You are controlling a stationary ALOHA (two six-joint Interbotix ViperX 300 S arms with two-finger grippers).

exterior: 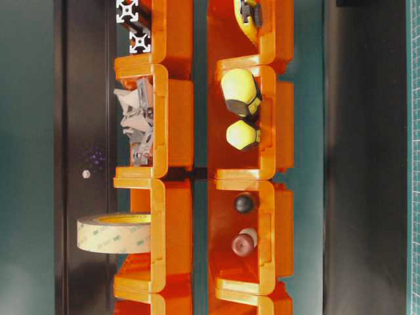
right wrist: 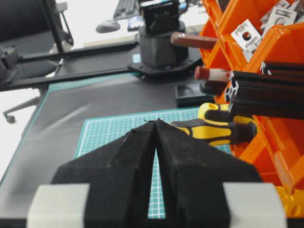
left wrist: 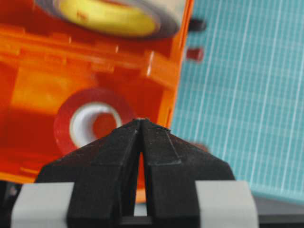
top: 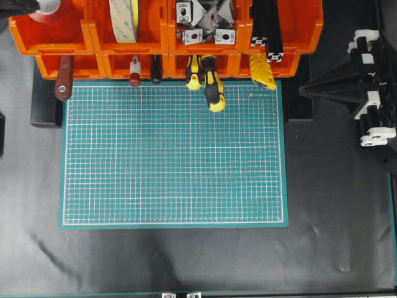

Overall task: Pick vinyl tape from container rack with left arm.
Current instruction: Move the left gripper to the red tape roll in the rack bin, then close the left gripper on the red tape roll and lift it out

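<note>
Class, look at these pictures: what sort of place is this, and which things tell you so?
Probably a workshop or lab bench: orange bins holding screwdrivers and tape, above a green cutting mat.

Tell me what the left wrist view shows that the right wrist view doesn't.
Only the left wrist view shows the red vinyl tape lying in its orange bin, just beyond the shut left end effector, and the cream-yellow tape roll. Only the right wrist view shows the yellow-and-black screwdriver, black extrusions and the shut right end effector. Both show the container rack and green cutting mat.
</note>
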